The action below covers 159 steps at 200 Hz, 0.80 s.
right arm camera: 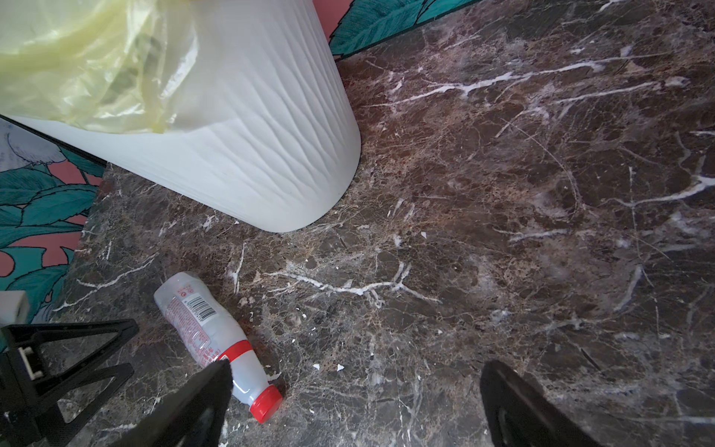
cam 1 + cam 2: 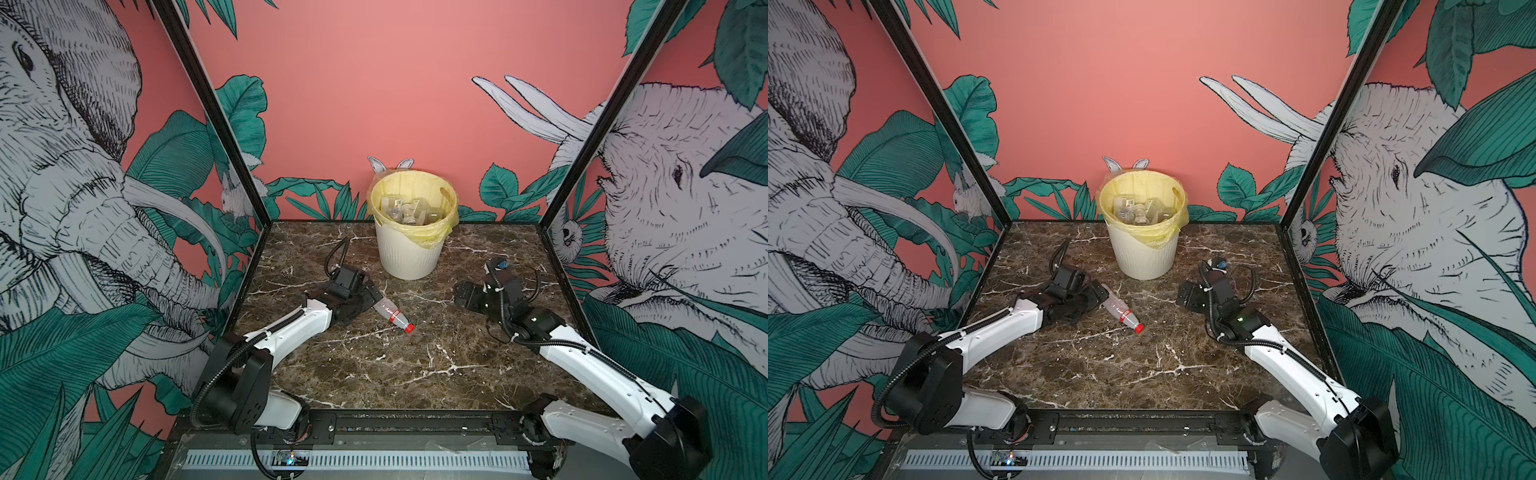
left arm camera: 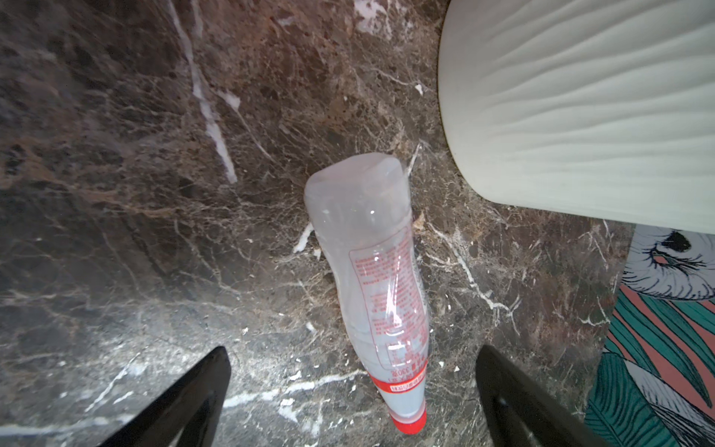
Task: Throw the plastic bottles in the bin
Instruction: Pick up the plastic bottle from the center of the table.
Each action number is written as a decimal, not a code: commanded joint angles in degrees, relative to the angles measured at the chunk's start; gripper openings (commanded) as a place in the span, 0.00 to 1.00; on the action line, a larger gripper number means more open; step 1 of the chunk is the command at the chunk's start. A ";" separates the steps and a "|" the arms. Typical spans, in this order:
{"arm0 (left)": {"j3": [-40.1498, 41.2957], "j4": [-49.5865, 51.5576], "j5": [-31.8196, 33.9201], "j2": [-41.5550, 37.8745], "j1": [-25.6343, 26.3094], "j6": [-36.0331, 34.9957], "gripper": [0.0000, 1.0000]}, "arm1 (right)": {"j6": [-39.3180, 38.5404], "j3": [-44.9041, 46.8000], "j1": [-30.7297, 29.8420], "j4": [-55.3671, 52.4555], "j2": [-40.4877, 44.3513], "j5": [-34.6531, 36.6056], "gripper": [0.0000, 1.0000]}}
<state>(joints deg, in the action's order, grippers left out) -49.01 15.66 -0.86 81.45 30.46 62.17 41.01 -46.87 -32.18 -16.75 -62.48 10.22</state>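
Since only one bottle shows outside the bin, the entries are few.

1. Red-capped bottle [image 2: 392,316]. Clear plastic with red print and a red band at the neck. It lies on its side on the marble tabletop [image 2: 374,374], near the bin and in front of it, with its base toward the left arm and its cap pointing away. Lying flat, it offers its narrow waist to a pinch across the body. Judged light and easily dented.

2. Bin [image 2: 409,257]. Cream-white and ribbed, it stands upright at rear centre against the back wall. Judged to be set there so either arm can reach its mouth.

3. Yellow bag [image 2: 434,232]. This liner is folded out over the rim, which keeps it from slipping inside.

4. Bottles in the bin [image 2: 409,212]. Several clear ones are heaped at the bottom. Their number cannot be told.

5. Left gripper [image 3: 352,350]. The jaws are spread wide and hold nothing. In the left wrist view the red-capped bottle lies in the gap between the black fingers [image 3: 209,371], with tabletop showing on both sides and no contact visible. The height above the marble cannot be told. Judged to be lined up for the pick, with closing as the step in hand.

6. Right gripper [image 1: 356,365]. The jaws are equally wide and empty, held low over bare marble. One finger overlaps the red-capped bottle in the right wrist view, but both top views place this gripper well apart from it. Judged to be parked out of the left arm's way.
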 commanded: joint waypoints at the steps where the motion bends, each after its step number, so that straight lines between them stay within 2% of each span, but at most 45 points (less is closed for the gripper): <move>1: -0.42 -1.65 0.12 1.51 1.10 2.32 0.99 | 0.85 -1.55 0.37 2.03 -0.53 0.18 0.99; 56: -1.56 -5.08 -3.24 8.61 4.25 5.05 0.99 | 1.07 -2.09 0.78 2.33 -1.76 0.61 0.99; 159: -3.28 -6.95 -2.46 14.01 6.37 5.77 0.98 | 1.93 -1.91 1.16 2.54 -2.38 0.46 0.99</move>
<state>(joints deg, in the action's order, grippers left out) -50.89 9.13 -3.88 94.43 36.36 66.89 42.04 -47.62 -31.44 -15.68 -64.88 10.04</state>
